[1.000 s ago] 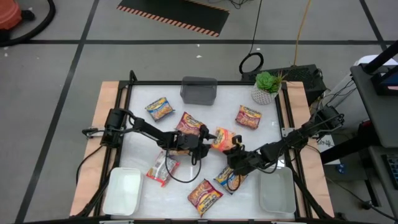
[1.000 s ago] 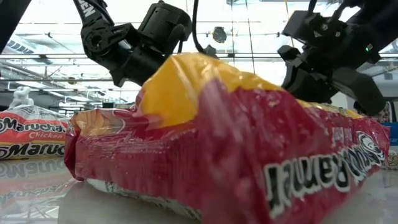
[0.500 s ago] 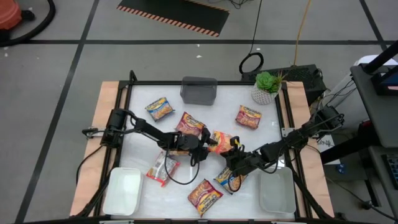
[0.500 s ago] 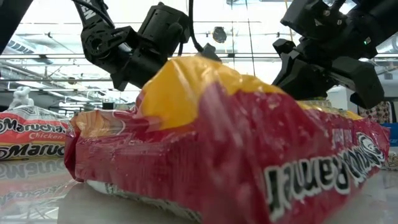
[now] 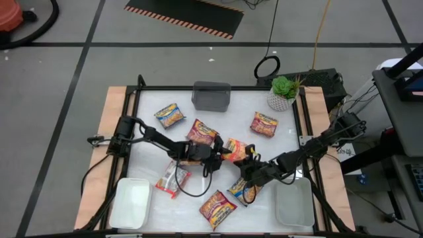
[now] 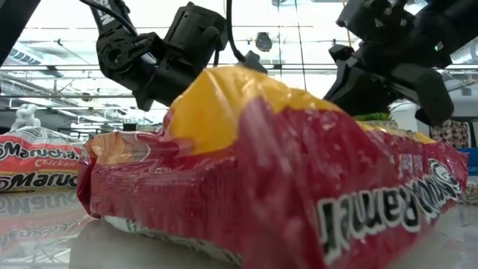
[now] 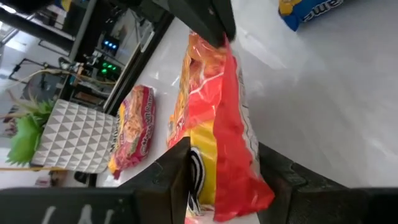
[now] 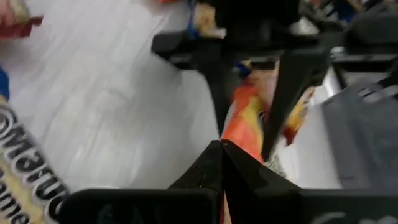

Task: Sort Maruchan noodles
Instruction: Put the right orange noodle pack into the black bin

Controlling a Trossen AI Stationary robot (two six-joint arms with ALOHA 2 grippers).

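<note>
1. Right up against the low camera a red noodle packet (image 6: 276, 179) is lying flat, its upside-down white lettering only partly readable.
2. Behind it on the left, an orange packet (image 6: 37, 168) is reading "Maruchan".
3. Mid-table, the left gripper (image 5: 220, 153) and right gripper (image 5: 248, 158) are both pinching one orange-red packet (image 5: 235, 148), each clamped on an end.

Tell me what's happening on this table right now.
Both arms meet mid-table over one orange noodle packet. The right gripper is shut on one end, while the left gripper straddles the other end. It looks like a handover. Other packets lie scattered on the table, and both white trays, left and right, hold none yet.
</note>
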